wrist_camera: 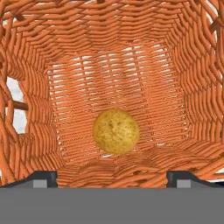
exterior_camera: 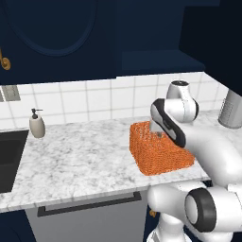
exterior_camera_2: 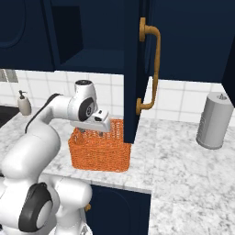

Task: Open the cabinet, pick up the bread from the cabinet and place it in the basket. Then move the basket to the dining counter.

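Note:
The orange basket (exterior_camera: 158,153) (exterior_camera_2: 101,153) stands on the marble worktop below the open cabinet (exterior_camera_2: 96,59). Inside it, on the woven floor, lies the round golden-brown bread (wrist_camera: 116,131), with nothing touching it. My gripper (wrist_camera: 113,180) (exterior_camera_2: 91,131) hangs open just over the basket's mouth, pointing down, its fingertips (wrist_camera: 43,179) spread wide to either side of the bread and above it. The cabinet door (exterior_camera_2: 137,69) with its brass handle (exterior_camera_2: 156,69) stands swung out, higher than the basket and to its right. The dining counter is out of view.
A soap bottle (exterior_camera: 37,125) stands by the black sink (exterior_camera: 9,156) at the left. A grey ribbed canister (exterior_camera_2: 213,120) stands at the right on the marble worktop (exterior_camera: 80,156). A grey panel with a black bar handle (exterior_camera: 90,203) sits under the counter edge.

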